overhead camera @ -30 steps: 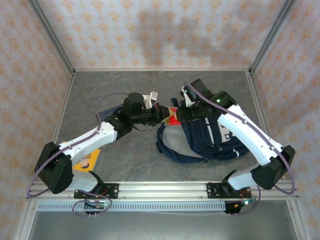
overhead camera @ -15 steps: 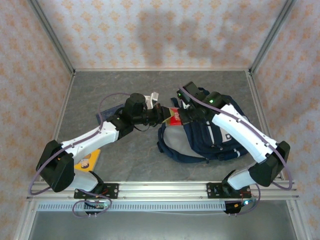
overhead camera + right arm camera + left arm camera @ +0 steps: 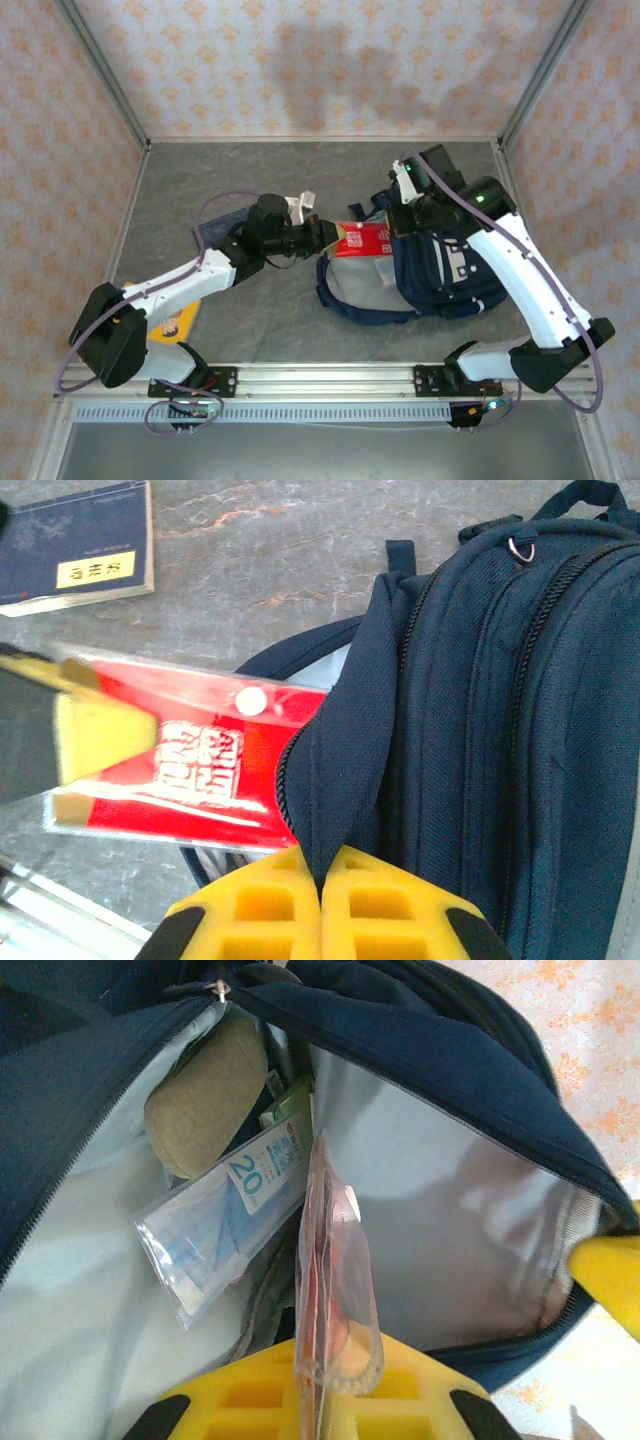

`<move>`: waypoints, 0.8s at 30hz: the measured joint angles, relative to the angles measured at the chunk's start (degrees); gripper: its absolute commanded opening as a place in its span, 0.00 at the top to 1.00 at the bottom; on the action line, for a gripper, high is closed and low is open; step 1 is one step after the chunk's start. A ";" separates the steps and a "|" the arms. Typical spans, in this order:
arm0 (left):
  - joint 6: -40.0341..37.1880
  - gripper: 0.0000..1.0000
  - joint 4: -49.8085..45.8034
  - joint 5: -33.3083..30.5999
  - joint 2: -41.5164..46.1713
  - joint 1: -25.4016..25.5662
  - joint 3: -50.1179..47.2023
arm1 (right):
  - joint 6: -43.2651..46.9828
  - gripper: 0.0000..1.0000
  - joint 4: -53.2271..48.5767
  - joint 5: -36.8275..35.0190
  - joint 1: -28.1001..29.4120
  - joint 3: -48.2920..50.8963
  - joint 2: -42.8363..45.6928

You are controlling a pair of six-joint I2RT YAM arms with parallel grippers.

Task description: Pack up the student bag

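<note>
Near you, your left end effector (image 3: 322, 238) stays closed on the glossy red snap pouch (image 3: 362, 238). The student bag (image 3: 440, 270), soft navy fabric, lies right of centre on the stone-patterned surface (image 3: 250, 180). Your right end effector (image 3: 322, 880) has just clamped its zip edge and dragged it rightward. The mouth is wider, so the pouch should enter.

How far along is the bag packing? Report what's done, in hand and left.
Done: the student bag is unzipped, with a tan pouch and a clear packet inside. In hand: the left gripper holds a red pouch partway into the opening; the right gripper pinches the bag's flap. Left, likely: a navy booklet and a yellow book lie on the table; zipping up.
</note>
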State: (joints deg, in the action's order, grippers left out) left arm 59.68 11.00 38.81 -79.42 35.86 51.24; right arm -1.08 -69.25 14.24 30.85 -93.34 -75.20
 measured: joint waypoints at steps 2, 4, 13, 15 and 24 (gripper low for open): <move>0.76 1.00 2.16 0.15 -1.68 0.09 0.00 | 0.24 1.00 -0.57 1.66 -0.94 -0.22 0.48; 1.44 1.00 4.79 0.17 -3.78 0.42 0.04 | 0.31 1.00 -0.83 3.10 -1.57 -0.24 0.74; 5.75 1.00 13.60 -0.31 -18.95 7.34 5.84 | -2.38 1.00 -0.37 5.18 -2.10 -0.31 0.81; 7.23 1.00 15.76 -0.76 -23.28 8.85 8.63 | -4.44 1.00 1.70 5.38 -2.14 0.50 1.07; 12.61 0.87 21.00 -5.44 -41.40 11.78 21.57 | -13.33 1.00 12.48 5.79 -2.14 8.41 2.62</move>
State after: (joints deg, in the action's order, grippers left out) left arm 72.29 32.01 33.36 -120.81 47.64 72.82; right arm -14.41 -56.77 20.03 28.71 -84.93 -72.58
